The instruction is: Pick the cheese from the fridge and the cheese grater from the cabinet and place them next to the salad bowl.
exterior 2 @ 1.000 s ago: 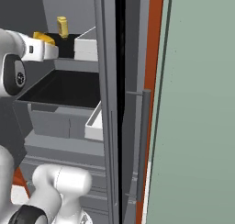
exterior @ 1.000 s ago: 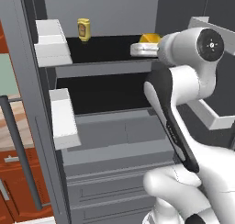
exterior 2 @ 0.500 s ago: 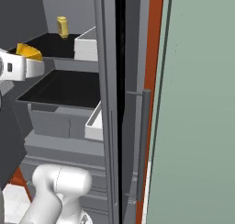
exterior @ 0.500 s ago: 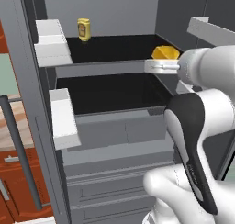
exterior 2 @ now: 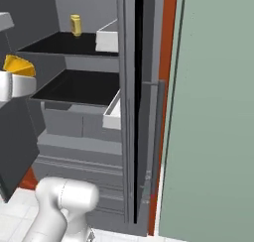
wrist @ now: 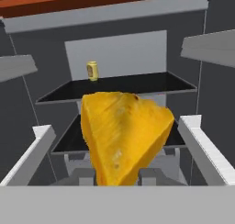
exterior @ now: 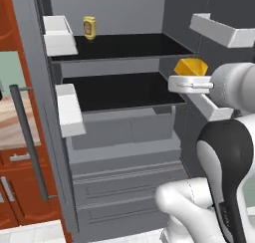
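- The claw [wrist: 117, 175], nearly closed, grips the cheese [wrist: 123, 135] in front of the open fridge [exterior: 127, 130].
- A mustard bottle [exterior: 89, 27] stands on the top shelf at 11 o'clock.

Cheese [wrist: 124, 136]: yellow-orange wedge, mottled surface, broad end up and narrowing downward in the hand view. Raised off the shelves, out in front of the open fridge [exterior: 124, 122], at about the level of the upper black shelf; in the left base view it lies at the right [exterior: 191, 66], in the right base view at the far left [exterior 2: 19, 66].

Fridge: tall, grey, doors open; two black shelves, white door bins on both sides, grey drawers below.
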Robot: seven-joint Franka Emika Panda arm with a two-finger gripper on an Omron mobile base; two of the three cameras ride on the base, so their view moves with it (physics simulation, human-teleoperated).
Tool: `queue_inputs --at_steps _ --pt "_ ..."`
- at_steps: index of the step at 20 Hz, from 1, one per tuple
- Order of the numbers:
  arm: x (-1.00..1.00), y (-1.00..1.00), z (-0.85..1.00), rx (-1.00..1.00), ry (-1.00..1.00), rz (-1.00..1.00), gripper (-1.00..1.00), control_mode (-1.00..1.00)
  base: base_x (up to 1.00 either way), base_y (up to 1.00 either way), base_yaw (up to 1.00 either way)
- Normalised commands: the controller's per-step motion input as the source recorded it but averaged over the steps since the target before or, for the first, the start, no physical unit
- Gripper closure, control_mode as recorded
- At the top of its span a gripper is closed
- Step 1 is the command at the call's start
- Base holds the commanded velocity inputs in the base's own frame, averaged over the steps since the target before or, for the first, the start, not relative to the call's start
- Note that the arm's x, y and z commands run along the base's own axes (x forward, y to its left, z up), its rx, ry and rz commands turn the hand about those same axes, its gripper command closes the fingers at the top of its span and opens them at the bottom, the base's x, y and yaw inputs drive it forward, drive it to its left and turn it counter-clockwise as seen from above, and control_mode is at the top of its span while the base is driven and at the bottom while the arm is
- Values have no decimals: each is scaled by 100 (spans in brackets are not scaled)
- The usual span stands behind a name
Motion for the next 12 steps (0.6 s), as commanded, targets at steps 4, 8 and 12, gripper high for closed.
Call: queue_inputs --at_steps 4,8,12 --pt "0 0 0 0 0 0 100 100 -75 0 0" --pt "0 0 0 0 0 0 100 100 -69 0 0" --pt "0 0 0 0 0 0 100 100 -87 0 0"
